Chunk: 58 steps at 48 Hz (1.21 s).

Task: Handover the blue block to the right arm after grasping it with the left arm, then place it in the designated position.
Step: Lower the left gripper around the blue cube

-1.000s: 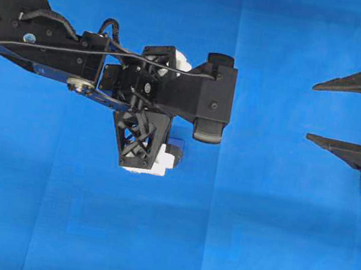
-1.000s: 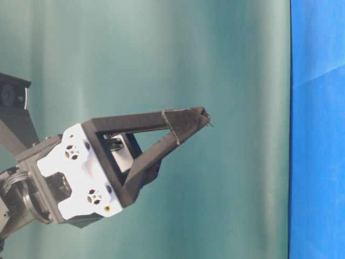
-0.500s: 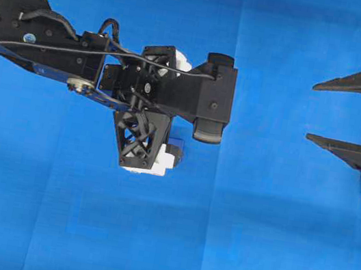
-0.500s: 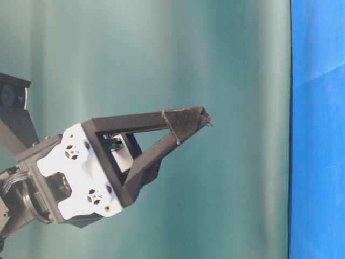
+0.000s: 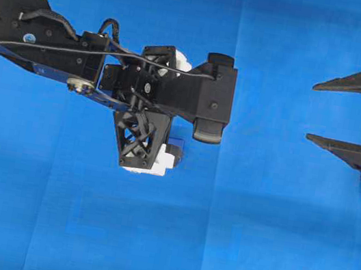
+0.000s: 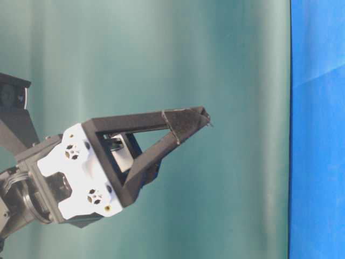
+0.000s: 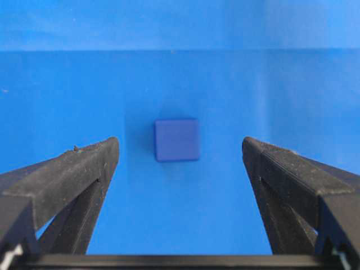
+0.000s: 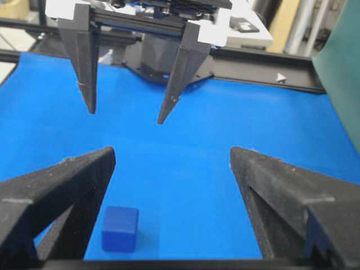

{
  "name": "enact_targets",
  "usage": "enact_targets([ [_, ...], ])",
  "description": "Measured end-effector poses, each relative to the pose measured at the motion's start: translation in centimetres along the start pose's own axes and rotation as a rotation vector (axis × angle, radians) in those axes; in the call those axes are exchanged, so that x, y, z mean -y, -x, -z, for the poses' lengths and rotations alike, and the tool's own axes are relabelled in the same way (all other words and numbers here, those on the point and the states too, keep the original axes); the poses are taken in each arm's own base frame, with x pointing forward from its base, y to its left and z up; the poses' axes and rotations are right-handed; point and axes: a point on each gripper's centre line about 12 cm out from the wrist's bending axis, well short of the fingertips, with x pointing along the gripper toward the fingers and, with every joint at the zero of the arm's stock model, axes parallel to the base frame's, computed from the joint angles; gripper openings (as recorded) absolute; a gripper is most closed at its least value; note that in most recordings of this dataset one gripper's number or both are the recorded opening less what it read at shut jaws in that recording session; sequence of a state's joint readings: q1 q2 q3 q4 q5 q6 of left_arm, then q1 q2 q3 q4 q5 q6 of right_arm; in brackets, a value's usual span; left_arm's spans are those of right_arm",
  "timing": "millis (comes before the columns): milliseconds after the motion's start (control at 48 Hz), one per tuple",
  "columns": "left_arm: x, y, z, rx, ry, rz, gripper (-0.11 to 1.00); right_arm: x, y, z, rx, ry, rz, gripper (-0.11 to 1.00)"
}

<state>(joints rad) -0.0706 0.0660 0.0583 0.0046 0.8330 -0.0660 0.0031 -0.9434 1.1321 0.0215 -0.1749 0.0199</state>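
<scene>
Motion nil over the last second: left hand (image 8: 125,115) hovers open above the blue block (image 7: 176,139), which sits ungrasped on the desk (image 5: 256,224) centred between its fingers, right hand (image 5: 311,110) waiting open at far right, so grasp still pending.

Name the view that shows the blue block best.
The left wrist view: the blue block lies unobstructed on the cloth, centred between the open tool's fingers. The right wrist view shows it low, beside a finger. The overhead view shows only part of it, and the table-level view does not show it.
</scene>
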Motion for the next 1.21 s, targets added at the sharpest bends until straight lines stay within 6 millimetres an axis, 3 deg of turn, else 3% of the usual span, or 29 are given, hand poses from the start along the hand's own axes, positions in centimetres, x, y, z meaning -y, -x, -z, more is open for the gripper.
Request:
enact_targets([
  [333,0.0,-0.7,0.5,0.009,0.001,0.001,0.93,0.0,0.0,0.0,0.000,0.000,0.000,0.97],
  [750,-0.1,-6.6,4.6,-0.043,0.046,-0.001,0.93,0.0,0.0,0.0,-0.002,0.002,0.000,0.97],
  [1209,-0.2,-11.0,7.6,-0.071,0.064,-0.004,0.93,0.0,-0.1,0.1,-0.006,0.002,0.000,0.97],
])
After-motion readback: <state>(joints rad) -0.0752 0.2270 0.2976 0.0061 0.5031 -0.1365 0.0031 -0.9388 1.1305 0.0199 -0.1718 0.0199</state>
